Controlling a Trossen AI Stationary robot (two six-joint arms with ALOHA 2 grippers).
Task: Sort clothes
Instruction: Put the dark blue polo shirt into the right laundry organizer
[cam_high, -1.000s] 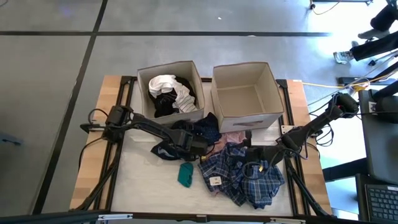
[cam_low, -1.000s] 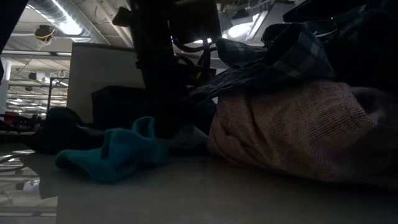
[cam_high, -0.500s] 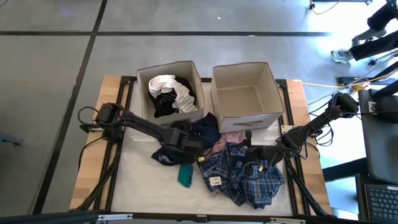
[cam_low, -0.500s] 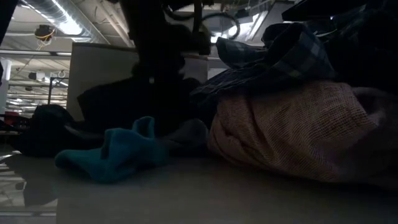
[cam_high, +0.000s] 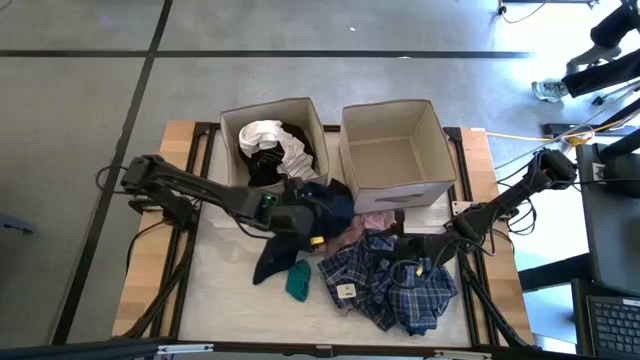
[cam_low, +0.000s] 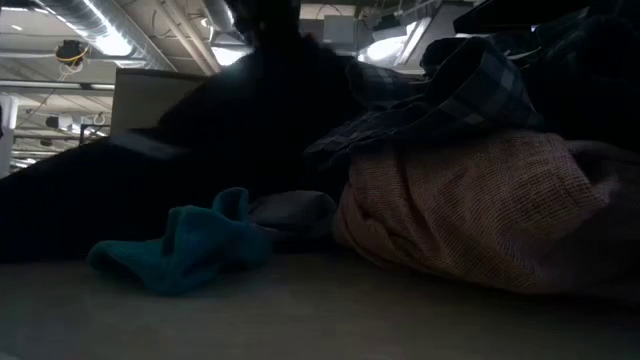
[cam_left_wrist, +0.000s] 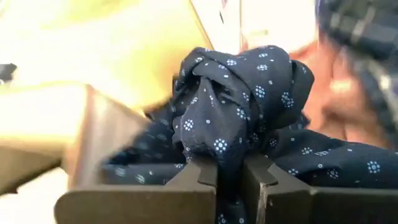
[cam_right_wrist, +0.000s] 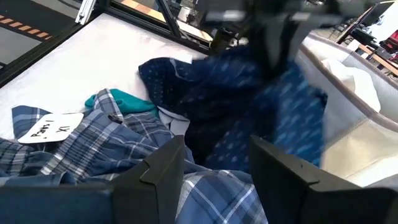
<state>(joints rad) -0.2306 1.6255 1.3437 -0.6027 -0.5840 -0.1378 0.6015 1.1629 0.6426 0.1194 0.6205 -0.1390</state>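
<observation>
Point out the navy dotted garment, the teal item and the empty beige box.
navy dotted garment (cam_left_wrist: 239, 99), left wrist view, bunched fold above the fingers
teal item (cam_high: 297, 281), high view, its middle
empty beige box (cam_high: 392, 112), high view, far wall's rim

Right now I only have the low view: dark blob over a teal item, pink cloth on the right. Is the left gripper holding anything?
Observer: Yes. The left gripper is shut on a navy dotted fabric garment, bunched above its fingers.
Operator: Where is it over the table?
Observer: In front of the left beige fabric box, with the navy garment hanging down beside the small teal fabric item.
Operator: And the right gripper?
Observer: The right gripper is open and holds nothing, over the blue-plaid fabric garment.
Operator: Boxes filled?
Observer: Left box holds white and black clothes; the right beige fabric box looks empty.
</observation>
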